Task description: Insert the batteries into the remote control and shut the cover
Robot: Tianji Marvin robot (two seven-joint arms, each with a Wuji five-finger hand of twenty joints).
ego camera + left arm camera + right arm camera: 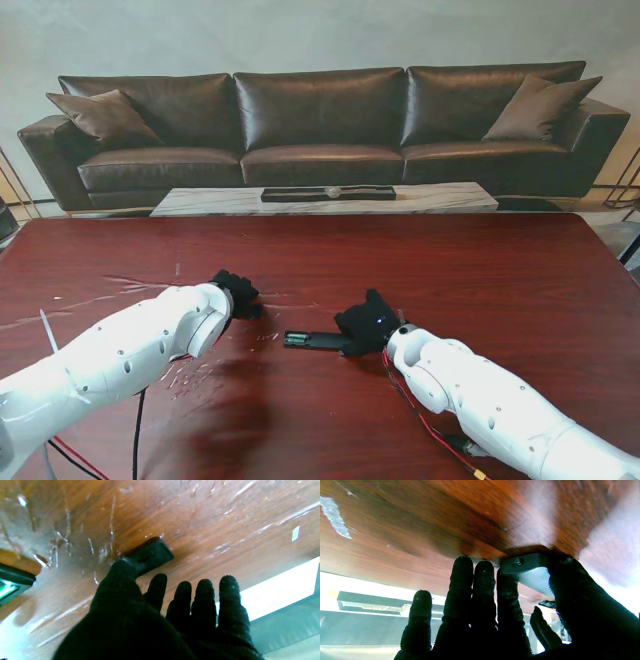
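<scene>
The black remote control [312,340] lies flat on the dark red table [480,270], its long side running left to right. My right hand [368,322] is closed over its right end. In the right wrist view the thumb [572,587] and the fingers [506,590] press on either side of the remote's end [527,566]. My left hand [238,294] rests on the table to the left of the remote, apart from it. Its fingers [203,597] are spread, and its thumb tip [123,571] touches a small black piece [150,553] lying on the wood. I can make out green batteries in the remote's left end.
White flecks and scratches [185,375] mark the table near my left arm. A red and black cable [440,435] runs beside my right arm. Beyond the far edge stand a low marble table [325,200] and a dark sofa [320,125].
</scene>
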